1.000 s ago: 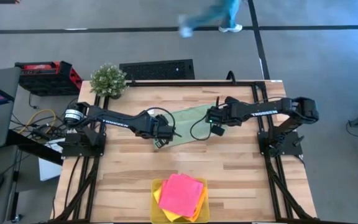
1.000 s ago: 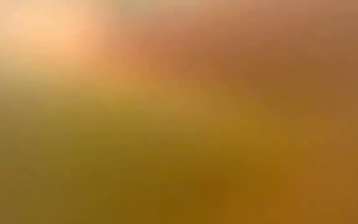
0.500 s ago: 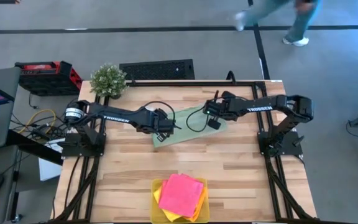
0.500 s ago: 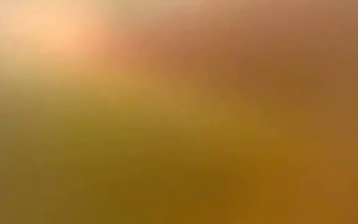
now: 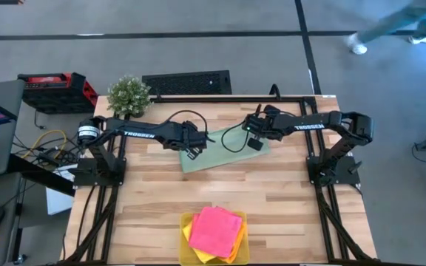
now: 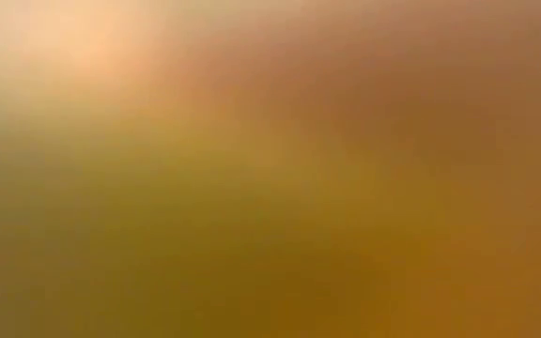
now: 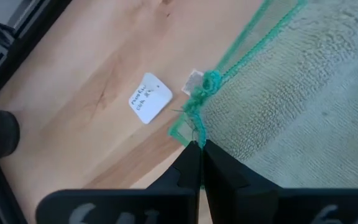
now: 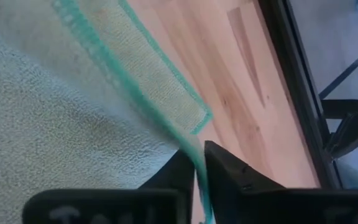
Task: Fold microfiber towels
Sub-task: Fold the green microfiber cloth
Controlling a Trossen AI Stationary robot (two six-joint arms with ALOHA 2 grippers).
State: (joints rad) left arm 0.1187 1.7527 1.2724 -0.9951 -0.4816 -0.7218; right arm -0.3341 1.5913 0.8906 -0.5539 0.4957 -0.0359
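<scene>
A pale green towel (image 5: 224,154) lies on the wooden table (image 5: 287,199) toward its far side, between my two grippers. My left gripper (image 5: 196,153) is shut on the towel's left corner, which shows in the left wrist view (image 7: 199,149). My right gripper (image 5: 254,142) is opening at its right edge, which shows in the right wrist view (image 8: 197,163). The hot pink towel (image 5: 214,230) lies on top of the yellow (image 5: 188,235) and orange (image 5: 239,242) towels in the tray (image 5: 183,255) at the near edge. The low view shows only a blur. My left gripper pinches the towel's corner, at its green stitched edge (image 7: 194,127), between its two fingers. The corner sits low over the wood, and the rest of the towel (image 7: 291,93) spreads away from it. My right gripper is letting go of the towel's green stitched edge (image 8: 194,146), still between its two fingers, next to a turned-over flap (image 8: 160,81). The rest of the towel (image 8: 55,130) spreads away from the fingers.
A potted plant (image 5: 129,94) stands at the far edge, and a black case lies on the floor beyond it. A small white label (image 7: 149,98) lies on the wood by the held corner. A person (image 5: 398,26) walks on the floor beyond the table. The wood between towel and tray is bare.
Both grippers have gone a little toward the table's far edge, the left still shut on the green towel, the right now letting go of it. The towel showed as a narrow slanted band between them; now it shows wider and flatter on the table. The person beyond the table has walked to the right.
</scene>
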